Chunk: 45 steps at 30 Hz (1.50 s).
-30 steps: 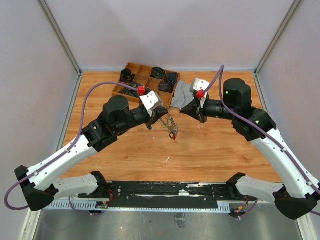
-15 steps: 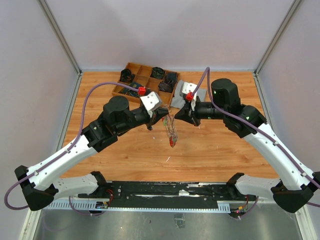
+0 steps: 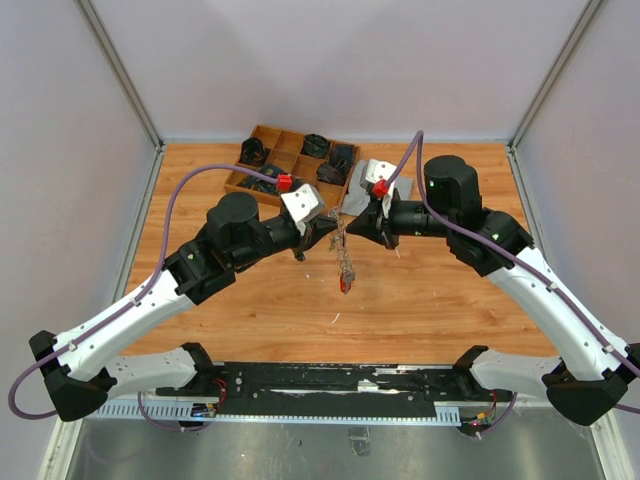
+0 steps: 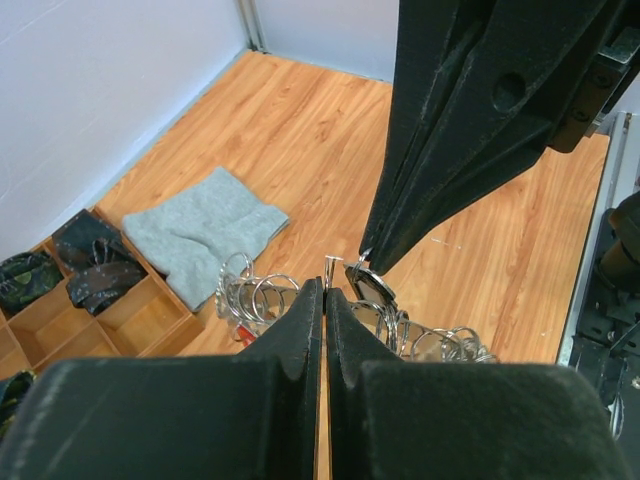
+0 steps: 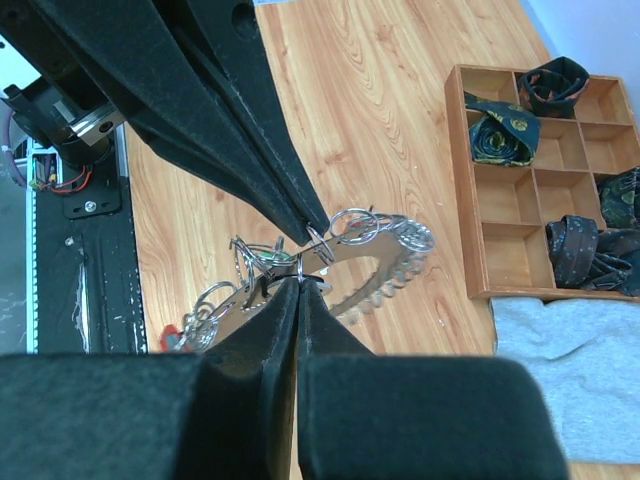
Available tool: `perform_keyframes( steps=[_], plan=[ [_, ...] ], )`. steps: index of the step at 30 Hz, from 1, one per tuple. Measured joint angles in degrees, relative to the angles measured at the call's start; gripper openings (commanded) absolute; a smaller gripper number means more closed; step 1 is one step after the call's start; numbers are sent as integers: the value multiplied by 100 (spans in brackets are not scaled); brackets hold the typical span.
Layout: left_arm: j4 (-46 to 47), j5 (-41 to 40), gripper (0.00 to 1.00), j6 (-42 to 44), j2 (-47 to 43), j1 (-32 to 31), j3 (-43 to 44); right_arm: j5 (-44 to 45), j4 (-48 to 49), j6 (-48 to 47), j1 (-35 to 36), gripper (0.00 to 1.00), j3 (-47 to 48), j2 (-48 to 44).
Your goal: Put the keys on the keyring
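Note:
The keyring [image 3: 343,255], a toothed metal disc hung with small rings, is held in the air between both grippers. My left gripper [image 3: 333,228] is shut on its upper edge, seen in the left wrist view [image 4: 325,290]. My right gripper [image 3: 356,228] is shut on a thin ring at the disc's edge [image 5: 299,282]. The disc [image 5: 385,265] shows just beyond the right fingertips. Keys with a red tag [image 5: 172,340] and a green tag [image 5: 280,258] hang from it. The red tag dangles lowest [image 3: 343,287]. The key blades are hard to make out.
A wooden compartment tray [image 3: 290,150] with dark rolled items stands at the back. A grey cloth [image 3: 355,200] lies beside it, under the right wrist. Small white scraps [image 3: 336,318] lie on the wooden table.
My right gripper has moved left to the keyring and now pinches a ring on it. The keyring has swung a little and hangs straighter. The left arm has barely moved.

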Motion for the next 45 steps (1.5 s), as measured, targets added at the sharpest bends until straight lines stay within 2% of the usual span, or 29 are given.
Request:
perform_keyframes(
  steps=[20, 39, 45],
  plan=[
    [0, 11, 1, 26, -44, 0, 0, 487, 160, 404, 4, 0, 0, 9],
    [-4, 15, 1, 13, -162, 0, -24, 546, 245, 605, 9, 2, 0, 151],
    [-4, 57, 0, -33, -175, 0, -35, 525, 240, 675, 9, 8, 0, 175]
  ],
)
